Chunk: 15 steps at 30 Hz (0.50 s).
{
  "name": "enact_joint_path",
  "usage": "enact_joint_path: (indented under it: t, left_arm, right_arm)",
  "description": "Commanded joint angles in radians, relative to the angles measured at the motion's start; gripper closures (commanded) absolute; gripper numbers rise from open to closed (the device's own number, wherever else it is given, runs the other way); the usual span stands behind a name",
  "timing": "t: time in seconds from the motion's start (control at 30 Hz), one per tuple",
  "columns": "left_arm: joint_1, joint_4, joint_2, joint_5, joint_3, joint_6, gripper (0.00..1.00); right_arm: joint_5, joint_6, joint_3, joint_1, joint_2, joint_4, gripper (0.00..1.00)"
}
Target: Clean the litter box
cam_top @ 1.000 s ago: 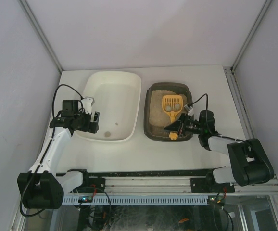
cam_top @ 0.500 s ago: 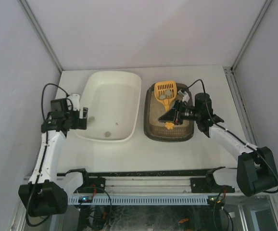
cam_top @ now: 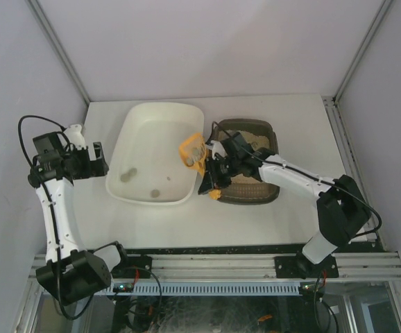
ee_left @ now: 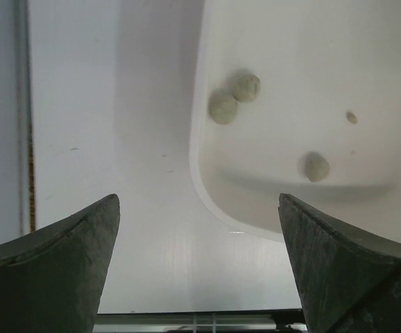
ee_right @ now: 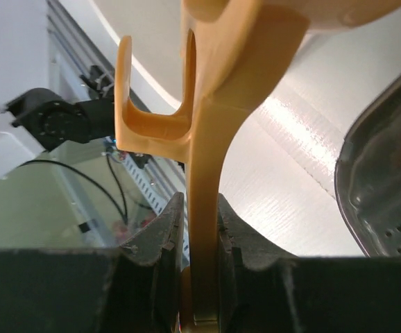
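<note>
Top external view showed the counter (cam_top: pixel 297 118) carrying two containers side by side, with both arms reaching over it. The largest thing, the white tub (cam_top: pixel 159 139), sat between the two sets of jaws. The left gripper (cam_top: pixel 98 159) hung just outside the tub's left wall, its jaws spread wide and holding nothing. The left wrist view confirmed this, with only bare counter and the tub's corner between the jaws.

The litter box (cam_top: pixel 249 123) lay next to the tub, directly under and behind the right gripper (cam_top: pixel 211 178), with pale litter inside it. The arm hid much of its floor, so I could not tell whether any waste was left in there.

The yellow scoop (cam_top: pixel 192 153) was clamped by its handle in the right jaws, which were closed tight on it in the right wrist view. Its head reached out ahead of those jaws over the tub's right-side rim. It still seemed to be carrying clumps.

Smallest were the grey clumps (ee_left: pixel 223 107) lying on the tub floor ahead of the left jaws, three large ones and a speck.

By my reading, at least one load had been moved across. Tipping the scoop's clumps into the tub, checking the litter for more clumps and putting the scoop down seemed to be what was left.
</note>
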Motion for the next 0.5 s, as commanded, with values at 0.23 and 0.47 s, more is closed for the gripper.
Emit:
enact_joint_path:
  t: [0.23, 0.47]
  left_arm:
    - [0.028, 0.009, -0.003, 0.07, -0.004, -0.004, 0.0]
    - [0.035, 0.02, 0.017, 0.081, -0.031, -0.022, 0.0]
  right_arm:
    - [0.486, -0.19, 0.28, 0.194, 0.163, -0.342, 1.0]
    - [0.88, -0.238, 0.487, 0.367, 0.292, -0.538, 1.0]
